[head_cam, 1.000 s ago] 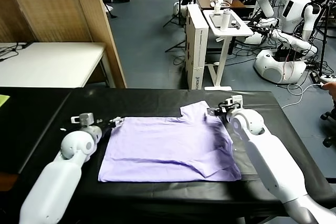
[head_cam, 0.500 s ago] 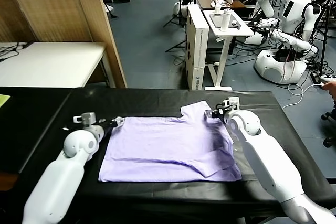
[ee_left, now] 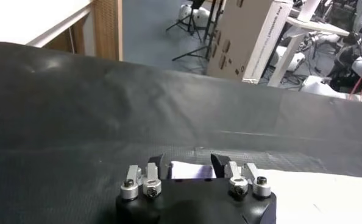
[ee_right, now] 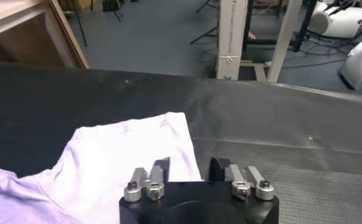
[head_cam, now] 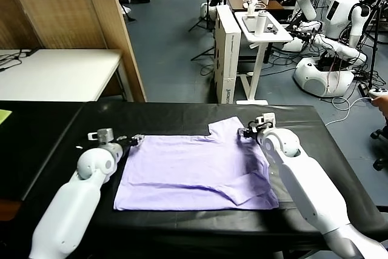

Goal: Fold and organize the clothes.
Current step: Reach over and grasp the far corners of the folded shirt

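- One lavender T-shirt (head_cam: 194,171) lies folded lengthwise on the black table (head_cam: 54,131), its long side running left to right; the printed graphic is not visible.
- The left gripper (head_cam: 134,140) is at the shirt's far left corner, and its fingers stand apart with a bit of the fabric edge between them.
- The right gripper (head_cam: 247,130) is at the shirt's far right sleeve, fingers also apart, the sleeve edge just under them.
- I judge the next move is a pinch of both far corners, so each arm is already nearest to its own corner.
- Behind the shirt, the white box (head_cam: 225,59) carries small print, which I cannot read.
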Robot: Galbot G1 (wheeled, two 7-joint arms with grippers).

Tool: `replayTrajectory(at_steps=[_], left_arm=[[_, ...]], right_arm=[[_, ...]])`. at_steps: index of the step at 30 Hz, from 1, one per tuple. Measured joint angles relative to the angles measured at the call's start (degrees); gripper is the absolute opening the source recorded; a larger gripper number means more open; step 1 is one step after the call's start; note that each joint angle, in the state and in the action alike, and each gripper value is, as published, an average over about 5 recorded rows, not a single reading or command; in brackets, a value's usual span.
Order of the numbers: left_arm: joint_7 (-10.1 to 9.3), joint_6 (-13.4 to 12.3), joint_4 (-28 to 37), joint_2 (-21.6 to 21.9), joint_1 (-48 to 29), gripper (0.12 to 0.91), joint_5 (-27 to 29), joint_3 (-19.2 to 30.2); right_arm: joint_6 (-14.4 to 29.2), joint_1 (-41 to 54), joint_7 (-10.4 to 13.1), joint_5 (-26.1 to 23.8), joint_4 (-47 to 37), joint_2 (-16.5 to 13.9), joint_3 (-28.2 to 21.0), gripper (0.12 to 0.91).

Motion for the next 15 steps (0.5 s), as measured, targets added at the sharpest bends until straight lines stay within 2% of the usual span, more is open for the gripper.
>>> replayTrajectory(at_steps=[5, 10, 15], left_arm=[[-0.03, 0.43, -1.11, 0.06, 0.91, 0.284, -0.11, 0.00], [-0.02, 0.28, -1.33, 0.13, 1.21, 0.206, 0.03, -0.05], [-0.02, -0.20, -1.71, 0.10, 1.10, 0.172, 0.00, -0.21]], right_arm=[[0.00, -0.12, -0.42, -0.05, -0.17, 0.05, 0.06, 0.268], [0.00, -0.23, -1.09, -0.37, -0.20, 0.12, 0.23, 0.165], [0.00, -0.40, -1.37, -0.49, -0.01, 0.12, 0.76, 0.138]])
